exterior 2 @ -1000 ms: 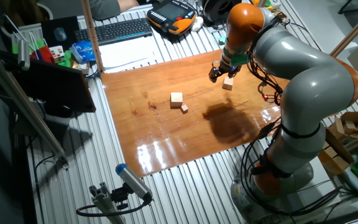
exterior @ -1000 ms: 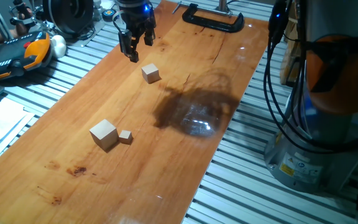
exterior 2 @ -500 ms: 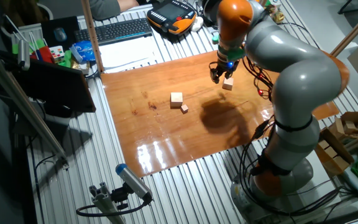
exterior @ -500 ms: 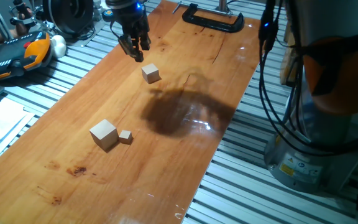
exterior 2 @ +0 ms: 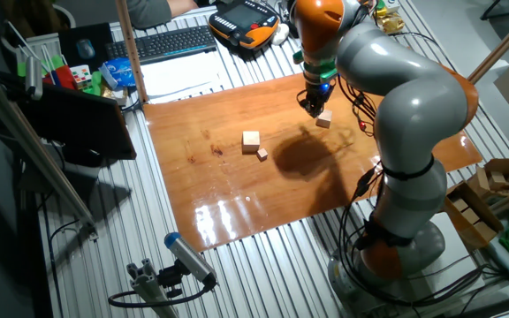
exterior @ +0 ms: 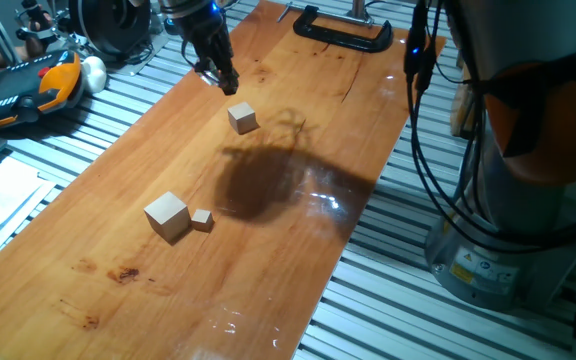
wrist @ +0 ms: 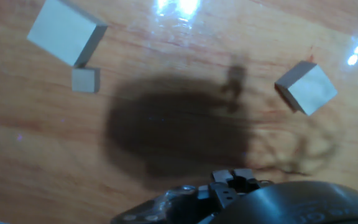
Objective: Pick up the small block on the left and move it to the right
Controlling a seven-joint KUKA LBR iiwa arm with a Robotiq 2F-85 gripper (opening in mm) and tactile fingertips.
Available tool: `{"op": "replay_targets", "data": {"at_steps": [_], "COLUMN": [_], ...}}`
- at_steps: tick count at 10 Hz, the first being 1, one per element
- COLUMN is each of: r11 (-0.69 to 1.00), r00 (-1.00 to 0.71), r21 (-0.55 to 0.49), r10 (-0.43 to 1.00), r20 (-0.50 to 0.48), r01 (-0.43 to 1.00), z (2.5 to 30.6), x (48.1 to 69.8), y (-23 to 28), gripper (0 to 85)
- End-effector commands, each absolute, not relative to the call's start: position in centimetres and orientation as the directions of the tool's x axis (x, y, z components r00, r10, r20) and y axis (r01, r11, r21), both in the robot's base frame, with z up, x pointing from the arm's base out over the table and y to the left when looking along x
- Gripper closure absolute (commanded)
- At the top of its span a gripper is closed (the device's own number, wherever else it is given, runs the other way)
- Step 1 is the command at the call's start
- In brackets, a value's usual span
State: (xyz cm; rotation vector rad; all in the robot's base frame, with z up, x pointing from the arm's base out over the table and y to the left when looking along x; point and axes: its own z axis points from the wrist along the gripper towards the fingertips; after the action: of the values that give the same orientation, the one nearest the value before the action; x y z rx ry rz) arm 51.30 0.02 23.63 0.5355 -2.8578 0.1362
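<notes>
The small block point(exterior: 242, 118) is a pale wooden cube lying alone on the far part of the wooden board; it also shows in the other fixed view point(exterior 2: 324, 119) and at the right of the hand view point(wrist: 306, 88). My gripper point(exterior: 224, 82) hangs well above the board, a little behind and to the left of the block and apart from it. It holds nothing, and its fingers look slightly apart. In the other fixed view the gripper point(exterior 2: 311, 107) is just beside the block. The fingers show at the bottom of the hand view.
A bigger pale cube point(exterior: 167, 216) and a tiny cube point(exterior: 201, 219) lie touching on the near left of the board. A black clamp point(exterior: 343, 30) grips the far edge. An orange teach pendant point(exterior: 28, 85) lies off the board's left. The robot base point(exterior: 508, 220) stands to the right.
The gripper has turned about its axis. The arm's shadow has slid left across the board. No block has moved.
</notes>
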Motion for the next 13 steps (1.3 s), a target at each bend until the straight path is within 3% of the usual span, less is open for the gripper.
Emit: {"op": "replay_targets", "data": {"at_steps": [1, 7, 8, 9, 10, 13], "r11": [0.927, 0.906, 0.914, 0.927, 0.938, 0.967], "r00": [-0.905, -0.879, -0.889, -0.914, -0.920, -0.960], "r21": [-0.048, -0.027, -0.021, 0.045, 0.054, -0.073], "r10": [-0.350, -0.402, -0.390, -0.373, -0.347, -0.230], "r20": [0.242, 0.258, 0.238, 0.157, 0.181, 0.161], "r01": [-0.372, -0.423, -0.406, -0.371, -0.343, -0.244], "z": [23.62, 23.61, 23.61, 23.61, 23.61, 23.61], "x": [51.30, 51.30, 51.30, 51.30, 51.30, 51.30], "y": [0.03, 0.03, 0.03, 0.03, 0.03, 0.03], "gripper": [84.3, 84.0, 84.3, 84.3, 84.3, 84.3]}}
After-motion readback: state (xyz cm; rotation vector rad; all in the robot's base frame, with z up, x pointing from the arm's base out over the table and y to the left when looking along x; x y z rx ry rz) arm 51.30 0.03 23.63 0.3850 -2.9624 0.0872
